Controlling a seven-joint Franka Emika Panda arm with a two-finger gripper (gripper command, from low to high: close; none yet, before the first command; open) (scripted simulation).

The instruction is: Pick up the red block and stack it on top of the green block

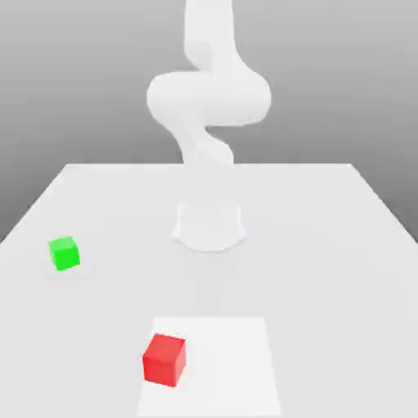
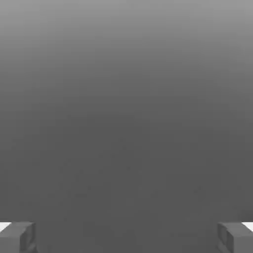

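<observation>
The red block (image 1: pixel 164 358) sits untouched on the table (image 1: pixel 343 245), so nothing of the stack is done yet.

In the exterior view it lies at about six o'clock from my base (image 1: pixel 210 226), resting on a paler square patch (image 1: pixel 229 359) of the tabletop; the green block (image 1: pixel 64 253) stands well apart from it, at roughly nine o'clock from my base and ten o'clock from the red one, with nothing on top. My gripper (image 2: pixel 126 237) is spread wide and holds nothing: in the hand view its two fingertips (image 2: pixel 17 237) stand far apart with only plain grey between them. As I judge it, everything is left: reach over the red block, come down around it, close, lift, carry it toward the green block and set it squarely on top.
</observation>
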